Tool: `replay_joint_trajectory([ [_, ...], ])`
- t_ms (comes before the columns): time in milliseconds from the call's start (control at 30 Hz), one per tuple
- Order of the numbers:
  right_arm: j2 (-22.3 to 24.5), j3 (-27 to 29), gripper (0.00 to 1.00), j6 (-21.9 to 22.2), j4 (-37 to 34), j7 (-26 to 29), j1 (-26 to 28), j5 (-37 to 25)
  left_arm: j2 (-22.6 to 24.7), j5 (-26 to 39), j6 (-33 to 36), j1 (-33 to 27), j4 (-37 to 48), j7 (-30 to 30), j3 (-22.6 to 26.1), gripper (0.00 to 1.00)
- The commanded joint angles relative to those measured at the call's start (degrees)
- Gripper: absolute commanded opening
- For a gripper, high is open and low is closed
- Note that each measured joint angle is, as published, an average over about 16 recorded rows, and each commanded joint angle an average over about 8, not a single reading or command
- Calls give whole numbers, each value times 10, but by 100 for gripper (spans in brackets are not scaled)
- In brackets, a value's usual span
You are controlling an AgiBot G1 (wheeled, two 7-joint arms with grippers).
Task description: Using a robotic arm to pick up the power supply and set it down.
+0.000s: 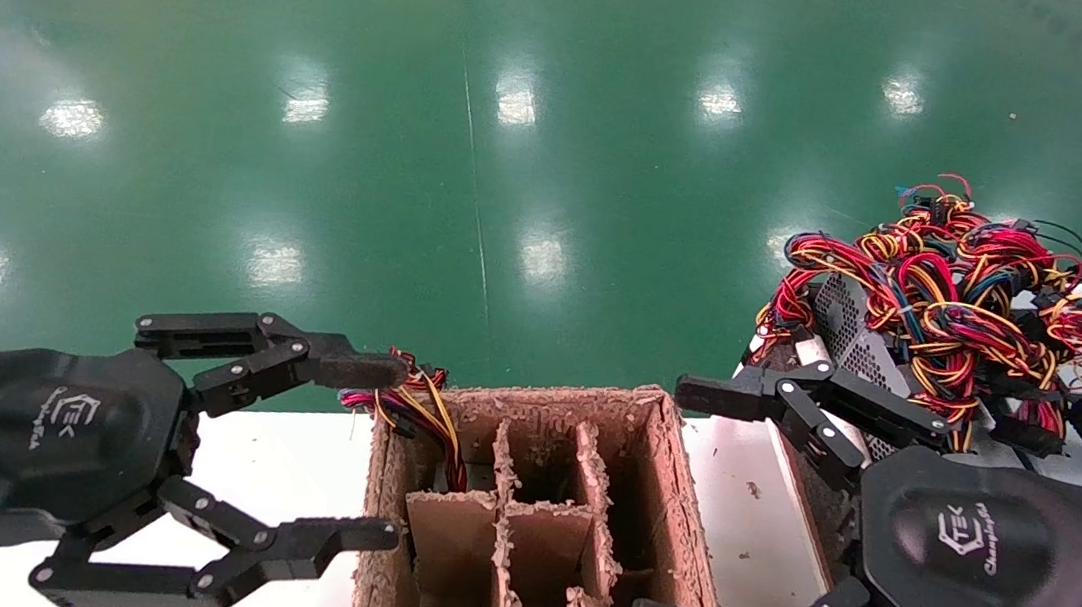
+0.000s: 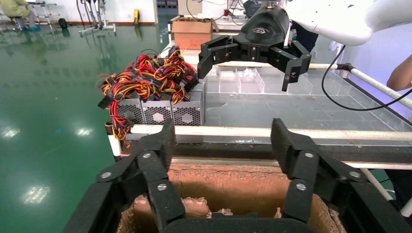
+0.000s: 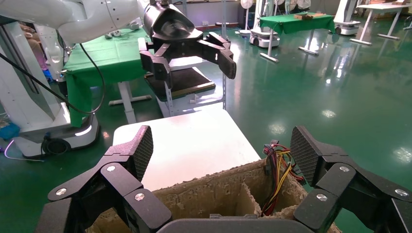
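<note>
Both end effectors open, empty, flanking the brown cardboard divider box [image 1: 529, 513].
Grey metal power supplies [image 1: 849, 341] lie far right under tangled wires [image 1: 956, 277]; probably heavy and rigid, so right end effector [image 1: 681, 504] should grip the casing sides; left end effector [image 1: 375, 452] idles.

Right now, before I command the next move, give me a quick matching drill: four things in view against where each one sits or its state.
Things:
1. left gripper
2. right gripper
3. power supplies
4. cardboard divider box

Places or states:
A. stacked in a row under tangled wires, on the robot's right
B. open, empty, on the box's left side
C. between both grippers, wires hanging from one corner compartment
D. open, empty, on the box's right side

Pairs: 1-B, 2-D, 3-A, 4-C
</note>
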Motion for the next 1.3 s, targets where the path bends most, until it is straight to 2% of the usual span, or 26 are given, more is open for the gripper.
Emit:
replay_joint_trajectory([
  [33, 0, 0, 100, 0, 0, 0, 0, 0, 0, 0, 0, 0, 0, 0, 0, 0],
  [567, -2, -2, 100, 2, -5, 2, 0, -2, 0, 0, 0, 0, 0, 0, 0, 0],
  [800, -18, -19, 100, 21, -22, 10, 8, -34, 0, 0, 0, 0, 0, 0, 0, 0],
  [833, -22, -23, 100, 25, -24, 12, 11, -42, 0, 0, 0, 0, 0, 0, 0, 8],
  [1067, -64, -59, 100, 62, -47, 30, 38, -105, 0, 0, 0, 0, 1, 0, 1, 96],
  [1100, -72, -64, 100, 66, -51, 32, 43, -115, 0, 0, 0, 0, 1, 0, 1, 100],
  [1300, -132, -100, 100, 94, -97, 38, 77, -170, 0, 0, 0, 0, 1, 1, 1, 100],
])
